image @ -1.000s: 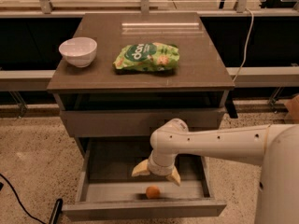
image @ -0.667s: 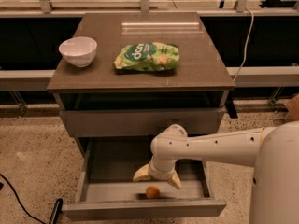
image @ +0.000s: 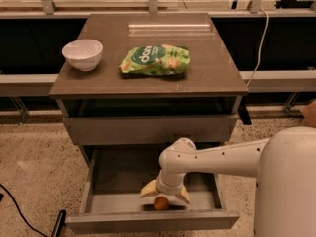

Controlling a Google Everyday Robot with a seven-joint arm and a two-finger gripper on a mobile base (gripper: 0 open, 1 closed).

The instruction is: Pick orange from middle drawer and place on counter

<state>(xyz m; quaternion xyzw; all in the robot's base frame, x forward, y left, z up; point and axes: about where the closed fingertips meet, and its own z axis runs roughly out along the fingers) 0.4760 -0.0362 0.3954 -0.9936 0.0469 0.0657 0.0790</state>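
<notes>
Speckled stone flooring surrounds a grey-brown drawer cabinet, whose counter carries a white bowl at the left and a green snack bag near the middle. Below it the middle drawer is pulled out toward the camera. The orange lies on the drawer floor close behind the front panel, roughly centred.

The white arm reaches down into the drawer, and the hand sits directly over the fruit with its two pale fingers spread, one on each side of the orange. They do not touch it yet.

The step in hand looks like the grasp itself. To do it well, the fingers should reach down to the widest part of the fruit before closing, since a smooth round thing pinched too high tends to squirt out. Closing should be even, so the orange is not rolled against the front panel. The lift should then go straight up until the panel is cleared, and swing out clear of the cabinet before rising to the counter's bare right side.
</notes>
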